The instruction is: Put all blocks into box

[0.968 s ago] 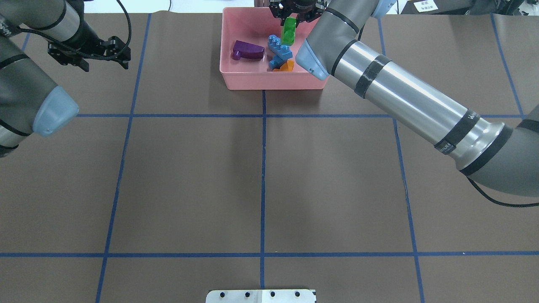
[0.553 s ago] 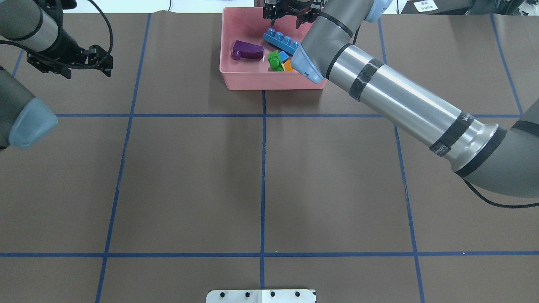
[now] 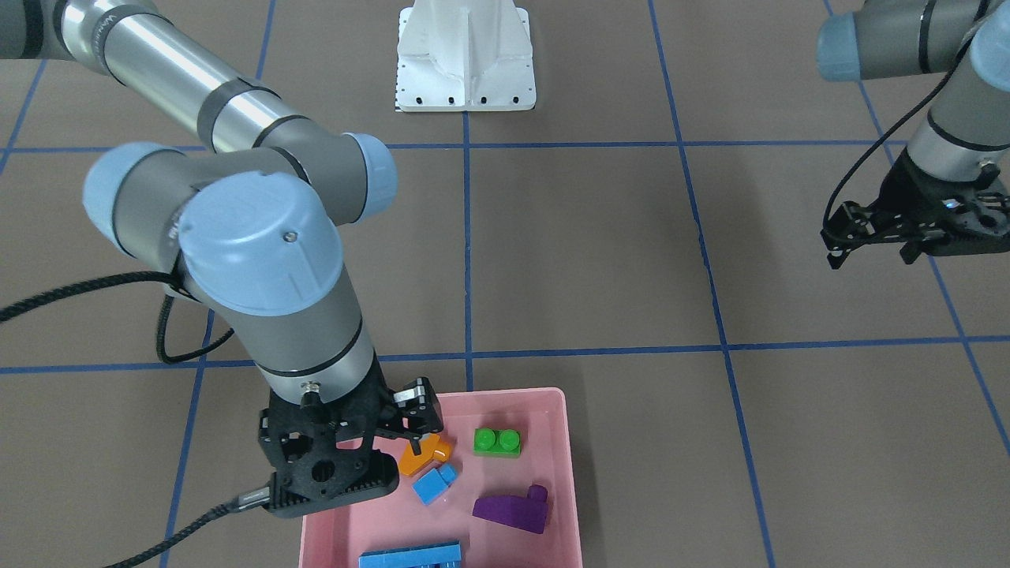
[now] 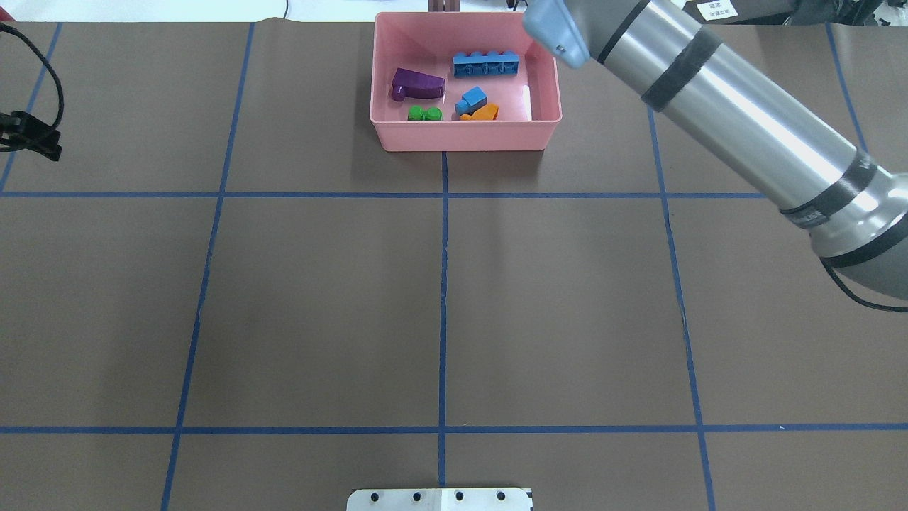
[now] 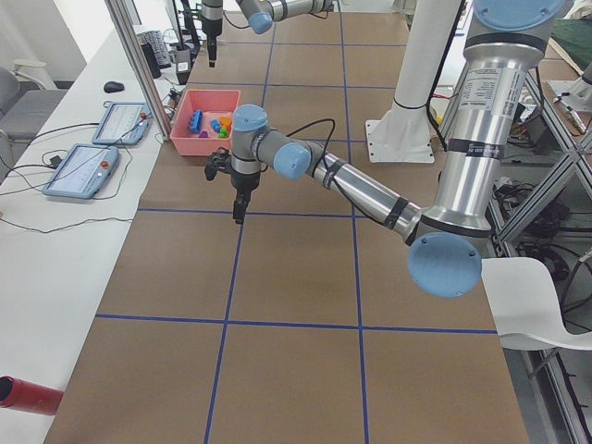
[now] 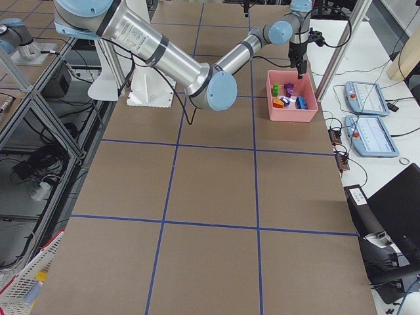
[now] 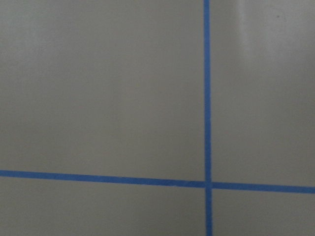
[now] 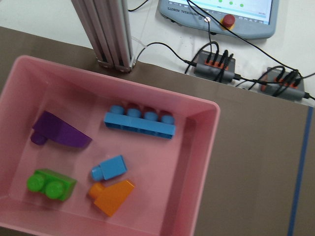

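The pink box (image 4: 464, 136) stands at the table's far middle and shows in the right wrist view (image 8: 205, 162). All five blocks lie inside it: purple wedge (image 4: 418, 84), long blue brick (image 4: 486, 65), small blue cube (image 4: 472, 99), orange sloped brick (image 4: 482, 112) and green two-stud brick (image 4: 424, 113). My right gripper (image 3: 418, 418) hangs open and empty above the box's edge, out of the overhead view. My left gripper (image 3: 868, 248) is open and empty, far off over bare table at the overhead view's left edge (image 4: 35, 138).
The white metal base (image 3: 465, 55) stands at the robot's side of the table. Blue tape lines cross the brown mat. An aluminium post and control pendants (image 8: 216, 14) stand just beyond the box.
The green brick left my right gripper and now lies in the box. The long blue brick shifted toward the far wall. My right gripper lifted away. My left arm drew back to the left.
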Controlling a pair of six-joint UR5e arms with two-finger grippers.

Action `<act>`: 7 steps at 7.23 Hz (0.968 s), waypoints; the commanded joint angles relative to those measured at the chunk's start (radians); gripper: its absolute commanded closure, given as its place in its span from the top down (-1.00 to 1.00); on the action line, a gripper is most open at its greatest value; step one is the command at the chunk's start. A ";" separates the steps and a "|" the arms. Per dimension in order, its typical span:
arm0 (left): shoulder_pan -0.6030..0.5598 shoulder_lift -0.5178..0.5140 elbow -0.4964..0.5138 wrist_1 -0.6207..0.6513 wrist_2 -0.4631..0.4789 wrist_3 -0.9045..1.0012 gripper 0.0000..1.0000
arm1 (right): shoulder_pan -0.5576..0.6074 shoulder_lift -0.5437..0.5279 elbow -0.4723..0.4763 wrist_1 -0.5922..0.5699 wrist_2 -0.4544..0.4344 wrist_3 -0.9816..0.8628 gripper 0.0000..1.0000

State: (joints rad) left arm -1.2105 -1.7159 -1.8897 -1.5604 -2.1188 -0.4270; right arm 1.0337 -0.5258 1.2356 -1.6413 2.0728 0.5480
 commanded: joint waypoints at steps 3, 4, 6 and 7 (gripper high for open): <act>-0.317 0.029 0.228 0.022 -0.115 0.559 1.00 | 0.215 -0.502 0.322 -0.048 0.229 -0.315 1.00; -0.343 0.059 0.247 0.010 -0.154 0.632 1.00 | 0.251 -0.617 0.338 0.033 0.246 -0.333 1.00; -0.362 0.122 0.274 -0.131 -0.196 0.634 1.00 | 0.270 -0.881 0.323 0.285 0.242 -0.335 1.00; -0.363 0.148 0.320 -0.214 -0.193 0.636 1.00 | 0.276 -0.926 0.312 0.349 0.215 -0.329 1.00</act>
State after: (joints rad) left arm -1.5680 -1.6009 -1.6144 -1.6757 -2.3072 0.2019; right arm 1.2993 -1.3515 1.5585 -1.4022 2.3093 0.2164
